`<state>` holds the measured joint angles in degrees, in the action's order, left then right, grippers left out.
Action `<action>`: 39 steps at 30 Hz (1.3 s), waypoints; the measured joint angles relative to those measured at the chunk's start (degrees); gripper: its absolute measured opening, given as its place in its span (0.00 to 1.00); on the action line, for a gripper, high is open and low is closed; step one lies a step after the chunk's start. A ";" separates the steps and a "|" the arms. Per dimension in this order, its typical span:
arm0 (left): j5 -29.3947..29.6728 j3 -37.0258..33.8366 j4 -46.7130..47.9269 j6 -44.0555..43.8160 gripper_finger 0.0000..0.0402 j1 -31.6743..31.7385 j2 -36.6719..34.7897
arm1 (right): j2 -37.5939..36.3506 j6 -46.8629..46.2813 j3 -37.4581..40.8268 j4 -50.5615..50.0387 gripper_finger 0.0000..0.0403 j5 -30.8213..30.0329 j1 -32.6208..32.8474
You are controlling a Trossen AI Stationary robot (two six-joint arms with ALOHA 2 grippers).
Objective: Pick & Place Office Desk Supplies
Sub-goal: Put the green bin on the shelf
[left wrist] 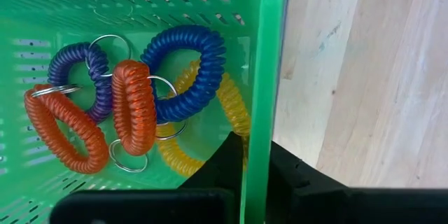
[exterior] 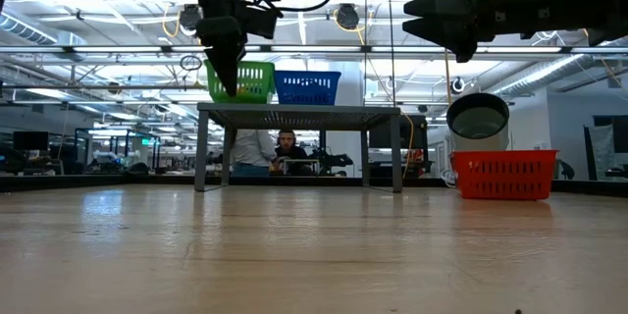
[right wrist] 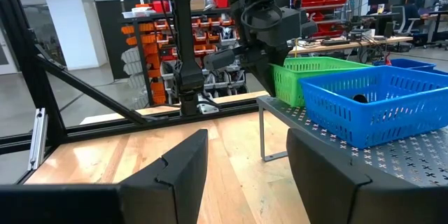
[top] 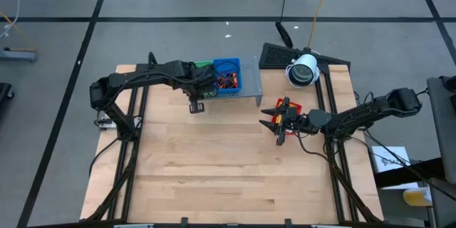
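- Two grippers are in view. The left gripper point(top: 196, 104) hangs at the near edge of the grey perforated shelf point(top: 249, 85), at the green tray point(left wrist: 262, 77); its fingers are drawn nearly together, and the pictures show the tray's wall pinched between them.
- In the left wrist view one dark finger point(left wrist: 224, 168) lies inside the tray wall and the other point(left wrist: 301, 182) outside it, so the green wall stands between them.
- Inside that tray lie coiled wrist loops with metal key rings: a blue coil point(left wrist: 199, 66), a purple coil point(left wrist: 87, 77), two orange coils point(left wrist: 133, 108) and a yellow coil point(left wrist: 231, 105), touching and overlapping one another.
- The right gripper point(top: 279, 123) is held above the table beside the red tray point(top: 294, 107), its jaws partly open and holding nothing; the right wrist view shows open space between its fingers point(right wrist: 175, 164).
- On the shelf the blue tray point(top: 228, 75) stands just beside the green one; orange-red pieces point(top: 226, 80) show inside it, and a dark item point(right wrist: 359, 99) shows through its wall.
- The wooden table point(top: 214, 164) carries the shelf and the red tray.
- A white round lamp point(top: 303, 70) sits at the table's far right corner.
- Beyond the table, under the shelf in the low view, a person point(exterior: 286, 149) sits at a desk.
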<state>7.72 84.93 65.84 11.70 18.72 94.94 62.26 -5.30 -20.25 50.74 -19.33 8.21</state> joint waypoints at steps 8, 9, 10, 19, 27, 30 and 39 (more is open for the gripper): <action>2.97 0.00 -0.04 -0.20 0.09 0.02 0.00 | 0.00 0.02 0.00 0.00 0.46 -0.02 0.00; 2.96 0.00 -0.04 -0.24 0.10 0.02 0.00 | 0.00 0.02 0.00 0.00 0.46 -0.02 0.00; 2.96 0.00 -0.05 -0.37 0.11 0.00 0.00 | 0.00 0.00 0.00 0.00 0.46 -0.02 0.00; 2.85 0.02 -0.09 -0.39 0.25 0.00 0.00 | 0.00 0.02 0.00 0.00 0.46 -0.02 0.00; 2.85 0.02 -0.07 0.01 0.34 0.00 0.00 | 0.00 0.02 0.00 0.00 0.46 0.00 0.00; 2.85 0.02 -0.07 0.02 0.36 0.00 0.00 | 0.00 0.00 0.00 0.00 0.46 -0.02 0.00; 2.82 0.02 -0.07 -0.06 0.37 -0.11 0.02 | 0.00 0.00 0.00 0.00 0.46 0.08 0.00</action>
<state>10.55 84.95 65.78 11.65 18.61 94.95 62.26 -5.30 -20.25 50.74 -19.25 8.21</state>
